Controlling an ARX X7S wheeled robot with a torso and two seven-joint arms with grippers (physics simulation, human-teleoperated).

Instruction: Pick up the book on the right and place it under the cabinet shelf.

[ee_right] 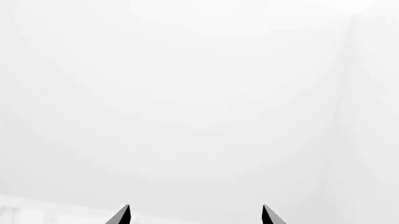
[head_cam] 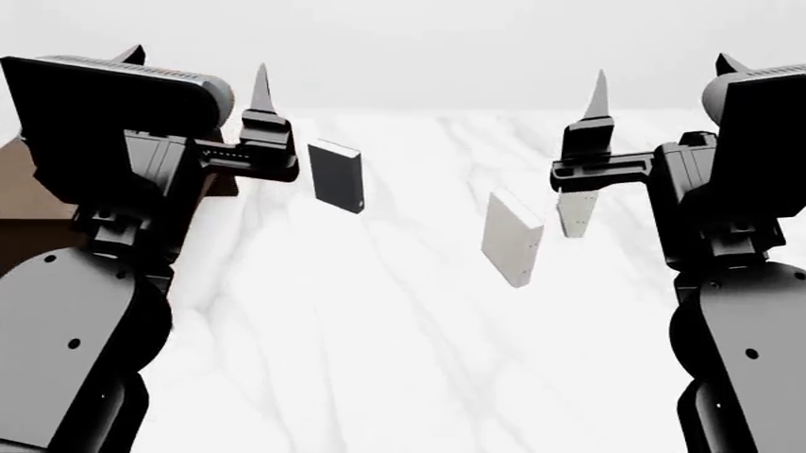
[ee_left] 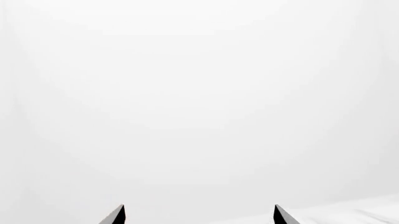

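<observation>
At the far left of the head view, a corner of the dark brown cabinet shelf (head_cam: 19, 189) shows behind the robot's left arm, mostly hidden by it. The left claw (head_cam: 260, 94) is raised above the white marble worktop (head_cam: 377, 359), its fingers pointing upward. In the left wrist view only two dark fingertips (ee_left: 115, 217) show at the edge of the picture, set wide apart with nothing between them, against a blank white background.

Just beside the left claw in the head view stands a black book (head_cam: 338, 176), upright on the worktop. Toward the middle stands a slightly darker grey book (head_cam: 512, 238), also upright and angled, well apart from the black one. Just beside it, further right, is the off-white book (head_cam: 577, 213), the palest of the three. It stands upright on the worktop, and its upper part is hidden behind the right claw's mount.

The right claw (head_cam: 598, 94) is likewise raised, fingers pointing up, above the pale book and not touching it. In the right wrist view its two dark fingertips (ee_right: 121, 215) sit wide apart, holding nothing, with only white surroundings ahead.
</observation>
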